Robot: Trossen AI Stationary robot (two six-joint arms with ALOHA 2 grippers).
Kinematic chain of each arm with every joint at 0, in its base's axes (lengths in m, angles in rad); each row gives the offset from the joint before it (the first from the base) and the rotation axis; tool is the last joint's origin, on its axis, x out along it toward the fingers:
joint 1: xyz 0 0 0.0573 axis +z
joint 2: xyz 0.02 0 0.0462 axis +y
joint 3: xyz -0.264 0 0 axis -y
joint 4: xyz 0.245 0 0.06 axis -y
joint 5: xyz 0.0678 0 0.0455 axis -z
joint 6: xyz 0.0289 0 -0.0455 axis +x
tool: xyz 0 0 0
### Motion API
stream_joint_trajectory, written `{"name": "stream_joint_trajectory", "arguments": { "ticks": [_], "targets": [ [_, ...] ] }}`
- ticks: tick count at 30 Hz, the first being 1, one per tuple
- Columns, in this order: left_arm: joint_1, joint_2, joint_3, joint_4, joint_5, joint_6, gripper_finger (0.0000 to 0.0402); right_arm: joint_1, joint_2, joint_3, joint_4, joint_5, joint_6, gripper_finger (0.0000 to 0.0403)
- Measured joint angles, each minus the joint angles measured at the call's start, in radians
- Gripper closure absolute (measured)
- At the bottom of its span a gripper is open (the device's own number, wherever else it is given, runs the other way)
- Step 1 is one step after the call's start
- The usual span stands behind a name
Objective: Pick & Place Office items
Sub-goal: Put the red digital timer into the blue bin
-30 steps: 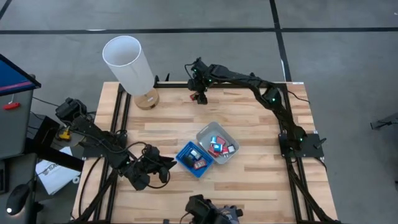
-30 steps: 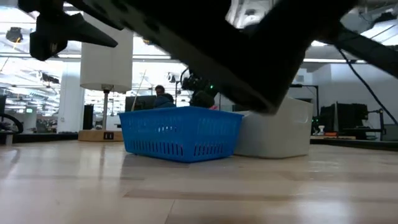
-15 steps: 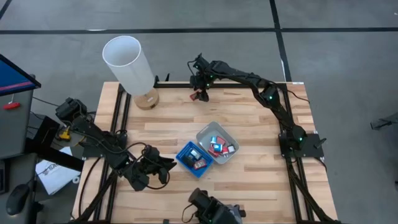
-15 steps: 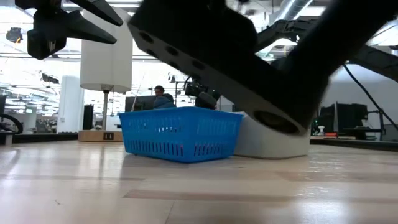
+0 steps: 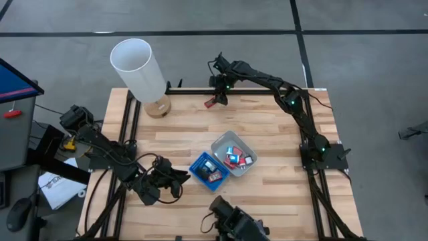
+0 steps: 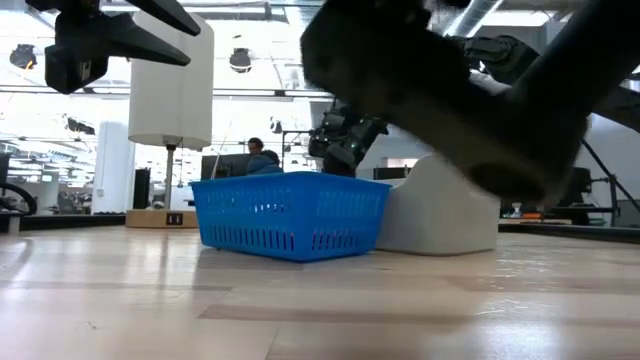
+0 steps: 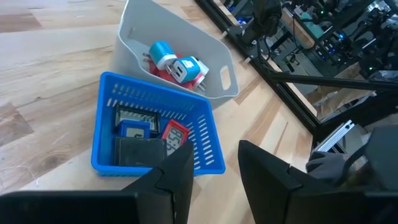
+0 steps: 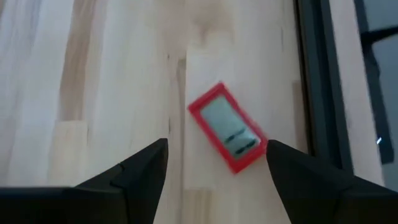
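1. Red-framed piece (image 8: 227,127) is lying flat on the wood near the table's (image 5: 267,194) far edge; your right gripper (image 5: 221,94) is hanging over it with fingers (image 8: 140,171) spread wide, the piece showing between them and untouched.
2. You are seeing that same red piece (image 5: 210,102) in the high view just beside the right gripper, well apart from both trays.
3. Your left gripper (image 5: 177,182) is raised near the front left, just beside the blue tray (image 5: 196,173); its fingers (image 7: 177,177) are standing partly apart, pinching nothing.
4. You are holding black, blue and red pieces (image 7: 146,134) in the blue tray (image 7: 102,118).
5. You are keeping blue, white and red pieces (image 7: 174,65) in the grey tray (image 7: 134,25), which is touching the blue one.
6. White cylinder (image 5: 137,67) is standing upright at the far left corner.
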Motion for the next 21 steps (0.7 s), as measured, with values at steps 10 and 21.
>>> {"name": "stream_joint_trajectory", "arguments": {
  "ticks": [10, 21],
  "targets": [
    [0.040, -0.049, 0.001, 0.014, 0.000, 0.210, 0.0279, 0.002, -0.204, 0.000, -0.143, -0.232, 0.275, 0.0158],
    [0.038, -0.123, -0.001, -0.325, 0.250, 0.204, 0.0310, 0.249, -0.534, 0.000, -0.517, -0.240, 0.289, 0.0191]
  ]
}}
